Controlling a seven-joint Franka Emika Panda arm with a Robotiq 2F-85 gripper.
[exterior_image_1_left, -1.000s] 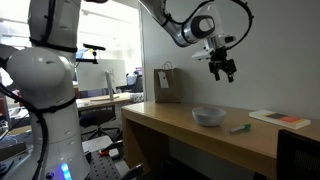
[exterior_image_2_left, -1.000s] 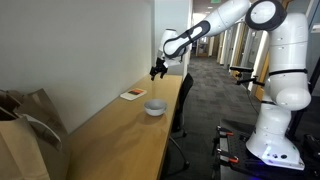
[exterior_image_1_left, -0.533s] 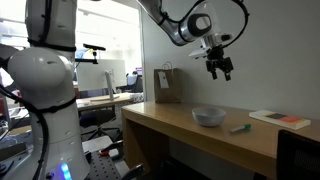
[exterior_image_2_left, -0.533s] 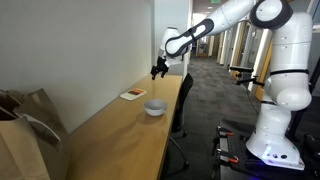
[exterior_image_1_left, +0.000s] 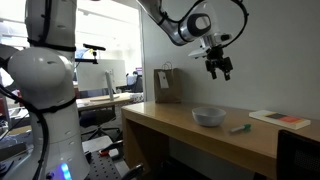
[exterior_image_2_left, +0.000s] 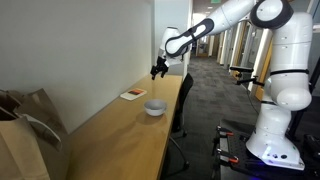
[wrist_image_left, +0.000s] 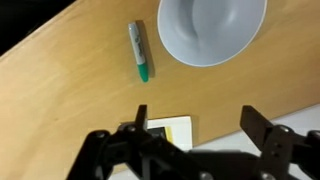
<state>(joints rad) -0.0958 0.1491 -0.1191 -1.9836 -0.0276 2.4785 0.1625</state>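
Pincer (wrist_image_left: 196, 140) hangs high above the desk (wrist_image_left: 60, 110), jaws apart, holding nothing. Nearest below: green-tipped marker (wrist_image_left: 138, 50), white bowl (wrist_image_left: 210, 28) just beside it, book (exterior_image_2_left: 133, 95) nearby. Risk judged: a descent off-line could strike the bowl rim and tip it.

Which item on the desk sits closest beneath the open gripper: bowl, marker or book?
The marker: it lies nearest below the gripper, with the white bowl just beside it, while the book lies farther off.
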